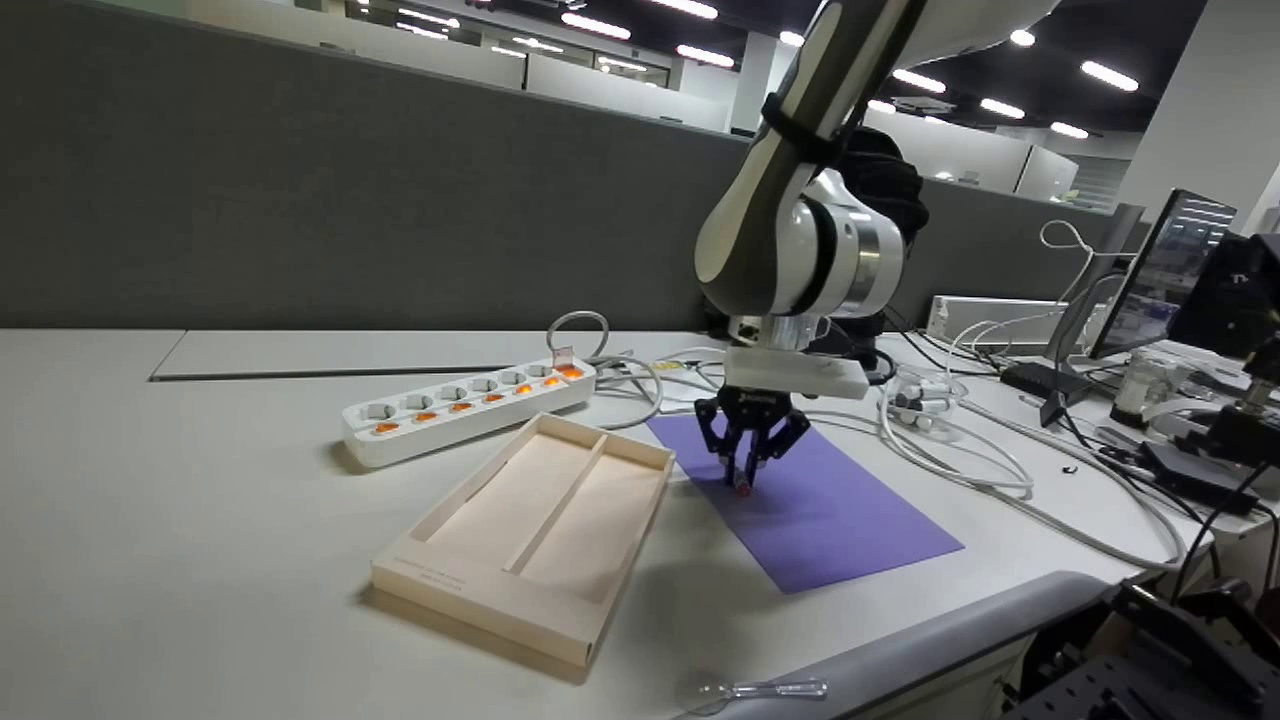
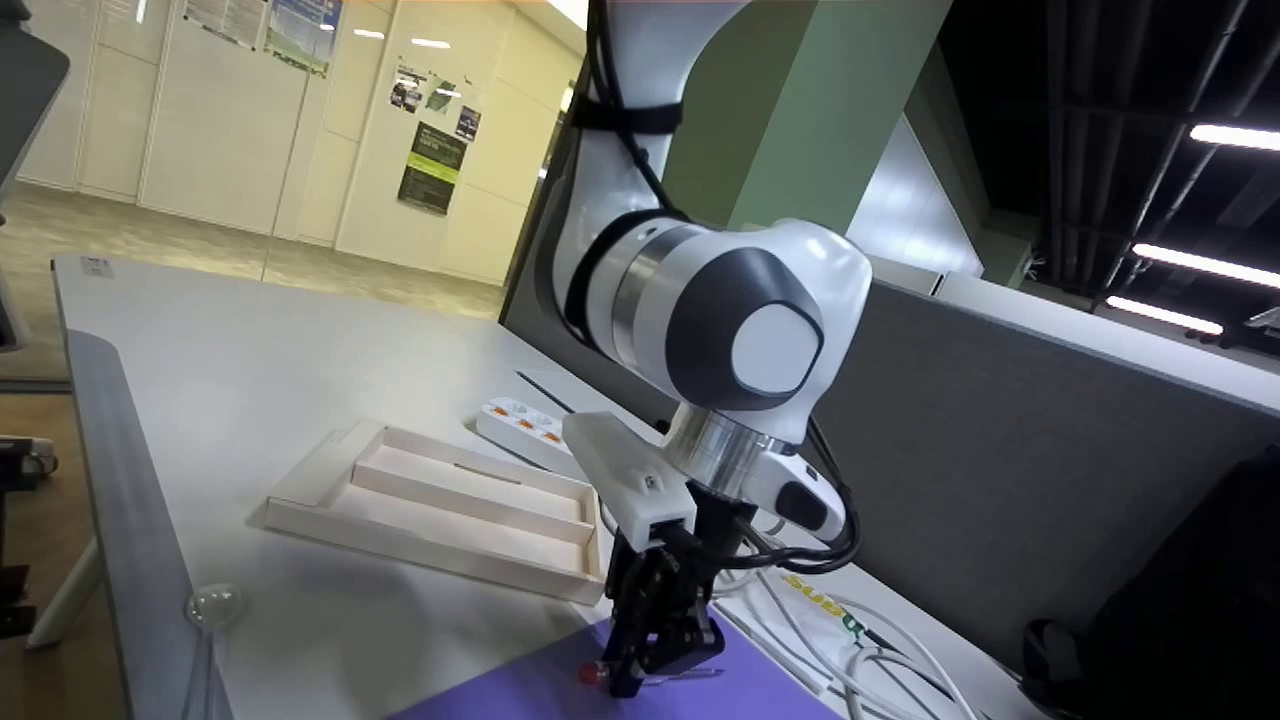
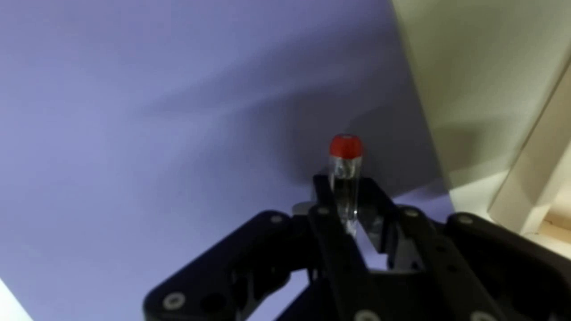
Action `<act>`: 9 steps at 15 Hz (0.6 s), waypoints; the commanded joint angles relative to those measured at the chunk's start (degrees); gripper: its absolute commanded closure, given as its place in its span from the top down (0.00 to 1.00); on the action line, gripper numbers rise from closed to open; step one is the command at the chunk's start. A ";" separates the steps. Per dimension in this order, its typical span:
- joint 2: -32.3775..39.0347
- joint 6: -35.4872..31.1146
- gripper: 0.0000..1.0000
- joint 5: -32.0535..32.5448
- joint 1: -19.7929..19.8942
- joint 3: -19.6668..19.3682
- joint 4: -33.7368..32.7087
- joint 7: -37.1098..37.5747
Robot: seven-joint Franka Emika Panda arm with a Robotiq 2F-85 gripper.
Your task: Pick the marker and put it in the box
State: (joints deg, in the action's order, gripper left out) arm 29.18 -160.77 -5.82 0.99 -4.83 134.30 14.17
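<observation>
My claw [image 1: 741, 472] is pinching the marker [image 3: 346, 176], jaws almost together on its clear barrel, at or just above the purple sheet [image 1: 850, 510]. Loose pressure could be letting it swivel; carrying low, I'd be risking an end catching the box [image 1: 490, 588].

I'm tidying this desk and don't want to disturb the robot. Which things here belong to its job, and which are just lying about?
Part of the job:
the hand
the red-ended marker it grips
the box, a pale divided tray

Just lying about:
the purple sheet beneath the marker
the white power strip
the cables
the clear-handled item by the edge of the desk
</observation>
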 commanded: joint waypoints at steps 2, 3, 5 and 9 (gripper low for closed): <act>-3.87 2.08 0.05 -0.76 -0.18 0.74 0.92 -1.30; -4.76 2.30 0.05 -0.69 -0.37 0.96 1.14 -1.42; -7.22 2.56 0.05 -0.43 -1.38 1.36 1.73 -1.13; -10.10 2.69 0.05 0.20 -4.49 2.23 0.94 1.44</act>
State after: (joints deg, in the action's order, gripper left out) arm 22.29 -158.99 -5.92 -1.18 -2.69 134.68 13.17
